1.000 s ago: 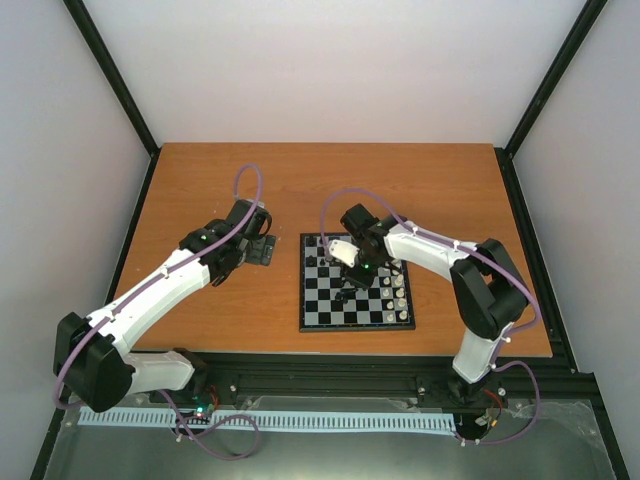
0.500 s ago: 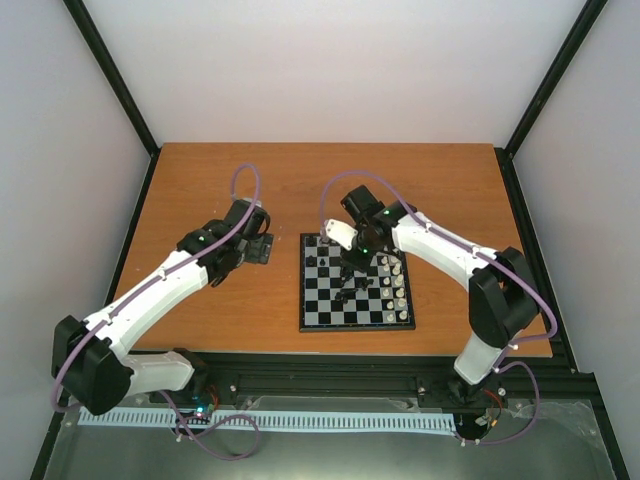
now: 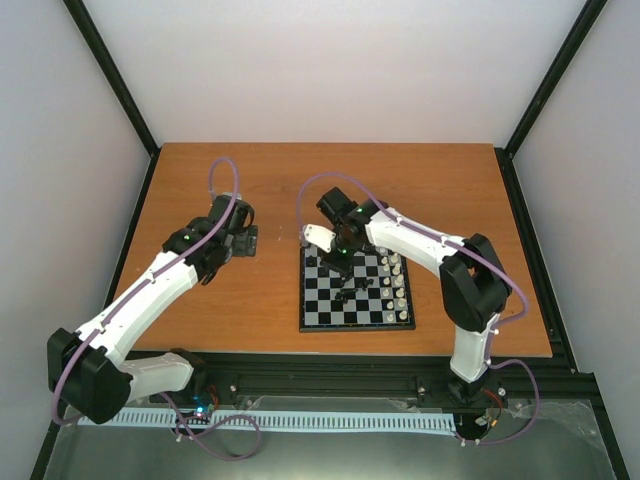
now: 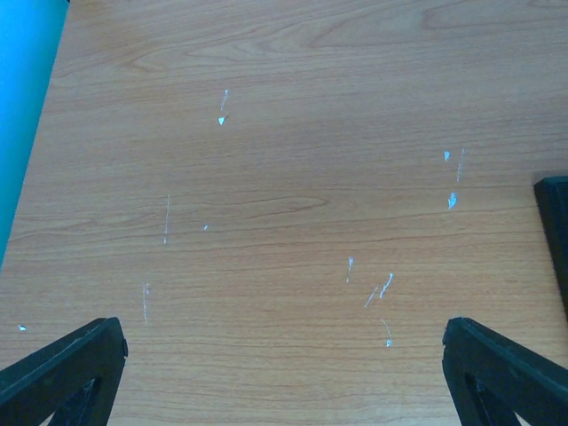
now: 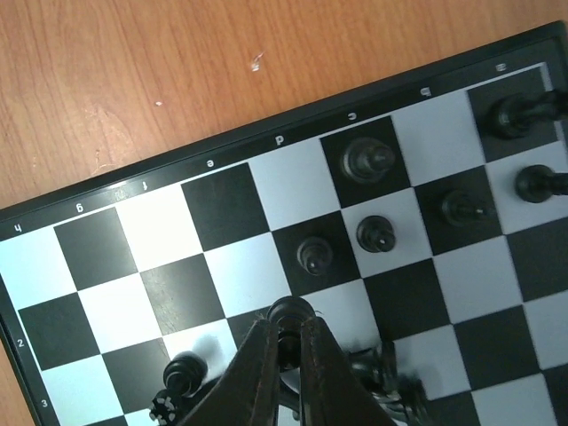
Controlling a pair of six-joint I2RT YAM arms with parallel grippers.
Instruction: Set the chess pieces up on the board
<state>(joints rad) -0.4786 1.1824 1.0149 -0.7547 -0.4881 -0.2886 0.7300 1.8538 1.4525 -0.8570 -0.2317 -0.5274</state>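
The board (image 3: 322,312) lies on the wooden table, right of centre. Cream chess pieces (image 3: 399,285) line its right side, and black chess pieces (image 5: 370,160) stand near its far-left corner. Over that part of the board, my right gripper (image 5: 289,335) is shut on a small black piece (image 5: 291,311), held just above the squares. More black pieces (image 5: 314,255) stand close ahead of it, and several lie bunched under the fingers (image 5: 327,377). My left gripper (image 4: 282,335) hangs open over bare wood, left of the board (image 4: 556,232), with nothing between its fingers (image 4: 67,368).
A black frame and light walls bound the table (image 3: 200,300). Scratch marks dot the wood (image 4: 382,288) under the left gripper. A teal surface (image 4: 22,80) shows at the left edge of the left wrist view.
The right gripper has carried its black piece left and farther back over the board. The left arm has drawn left, away from the board, staying open.
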